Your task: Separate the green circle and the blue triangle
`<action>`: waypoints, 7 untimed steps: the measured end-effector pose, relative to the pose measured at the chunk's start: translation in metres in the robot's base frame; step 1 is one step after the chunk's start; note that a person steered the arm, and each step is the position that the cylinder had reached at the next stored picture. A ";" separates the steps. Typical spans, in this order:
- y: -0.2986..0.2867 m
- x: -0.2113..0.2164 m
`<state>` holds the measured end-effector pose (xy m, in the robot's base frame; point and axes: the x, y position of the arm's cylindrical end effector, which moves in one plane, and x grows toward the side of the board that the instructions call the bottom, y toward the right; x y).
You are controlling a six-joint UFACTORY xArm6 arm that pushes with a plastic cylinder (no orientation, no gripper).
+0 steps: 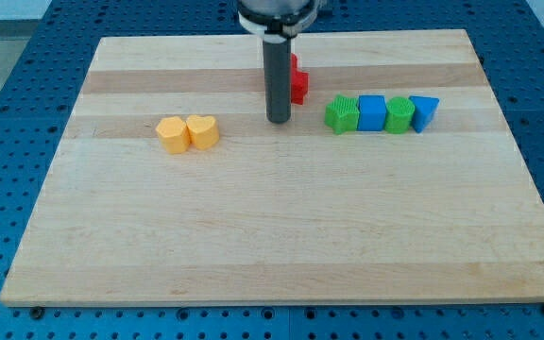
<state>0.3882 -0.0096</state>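
The green circle [399,114] and the blue triangle [424,111] touch side by side at the right end of a row on the board's right. My tip [279,121] is left of that row, about a block's width from its left end. It touches none of the row's blocks.
The row also holds a green star [342,114] and a blue cube [372,112]. A red block [297,80] sits partly hidden behind the rod. A yellow hexagon [171,134] and a yellow heart [202,131] touch at the left. The wooden board [272,246] lies on a blue perforated table.
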 end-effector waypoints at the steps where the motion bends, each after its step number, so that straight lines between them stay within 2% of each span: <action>1: 0.021 0.042; 4: 0.134 0.054; 5: 0.164 0.049; 7: 0.188 0.020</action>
<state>0.4082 0.1783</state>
